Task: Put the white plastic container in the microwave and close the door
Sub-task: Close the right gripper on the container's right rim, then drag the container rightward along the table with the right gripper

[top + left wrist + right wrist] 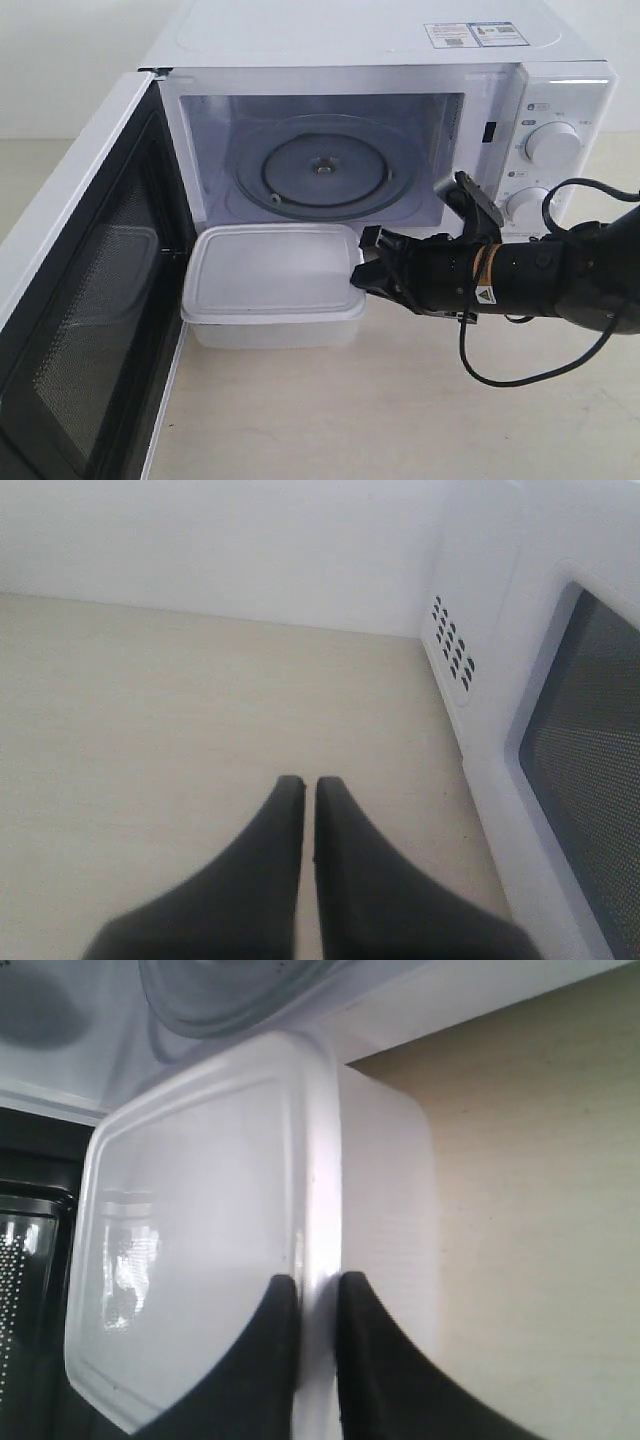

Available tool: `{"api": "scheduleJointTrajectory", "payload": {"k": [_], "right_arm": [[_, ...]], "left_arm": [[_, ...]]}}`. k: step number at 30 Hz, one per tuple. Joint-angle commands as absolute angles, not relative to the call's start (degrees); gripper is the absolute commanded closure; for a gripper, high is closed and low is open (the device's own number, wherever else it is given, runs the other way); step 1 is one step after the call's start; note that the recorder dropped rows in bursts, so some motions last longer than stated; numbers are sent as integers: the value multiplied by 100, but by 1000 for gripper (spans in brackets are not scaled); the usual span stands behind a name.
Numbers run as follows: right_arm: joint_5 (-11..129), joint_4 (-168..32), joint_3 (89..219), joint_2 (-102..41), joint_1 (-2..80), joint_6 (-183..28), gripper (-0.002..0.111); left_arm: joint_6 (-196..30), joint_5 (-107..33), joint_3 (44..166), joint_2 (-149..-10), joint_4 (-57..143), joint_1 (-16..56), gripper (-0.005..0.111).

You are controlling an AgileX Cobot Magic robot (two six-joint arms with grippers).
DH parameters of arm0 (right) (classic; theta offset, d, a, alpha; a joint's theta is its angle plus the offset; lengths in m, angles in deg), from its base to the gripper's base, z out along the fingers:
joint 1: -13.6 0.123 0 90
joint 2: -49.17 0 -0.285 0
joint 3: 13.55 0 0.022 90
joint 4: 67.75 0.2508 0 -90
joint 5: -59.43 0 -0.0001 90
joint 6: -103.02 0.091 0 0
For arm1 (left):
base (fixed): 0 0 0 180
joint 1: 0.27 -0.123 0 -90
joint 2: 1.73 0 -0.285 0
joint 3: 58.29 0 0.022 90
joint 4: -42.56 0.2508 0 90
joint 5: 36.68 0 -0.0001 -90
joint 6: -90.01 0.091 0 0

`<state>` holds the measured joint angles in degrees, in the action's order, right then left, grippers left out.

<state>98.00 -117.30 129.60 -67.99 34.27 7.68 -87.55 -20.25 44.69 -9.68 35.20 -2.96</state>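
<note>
Gripping the container [270, 285] by its right rim, our right gripper [362, 268] is pinched narrow, one finger on the lid, the other under the rim. Container sits just in front of the microwave [380, 40] cavity, back edge at the sill, below the turntable [320, 170]; resting on the desk [400, 420] or lifted, we cannot tell. Door [60, 260] stands wide open at left. Our left gripper [305, 785] is nearly closed, empty, over the desk beside the door.

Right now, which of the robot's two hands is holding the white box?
The right hand, pinching the rim of the white box; the left hand grips nothing.
</note>
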Motion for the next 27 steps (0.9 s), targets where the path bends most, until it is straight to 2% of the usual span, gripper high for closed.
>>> {"api": "scheduleJointTrajectory", "payload": {"k": [1, 9, 27], "right_arm": [[9607, -12031, 12918, -6653, 3409, 752, 108], [8844, -11949, 12619, -5969, 3409, 639, 108], [9551, -11513, 12591, -5843, 3409, 961, 108]], "left_arm": [[-8733, -2022, 4449, -952, 3554, -309, 102], [-8733, -2022, 4449, -952, 3554, -309, 102], [-8733, -2022, 4449, -952, 3554, -309, 102]]}}
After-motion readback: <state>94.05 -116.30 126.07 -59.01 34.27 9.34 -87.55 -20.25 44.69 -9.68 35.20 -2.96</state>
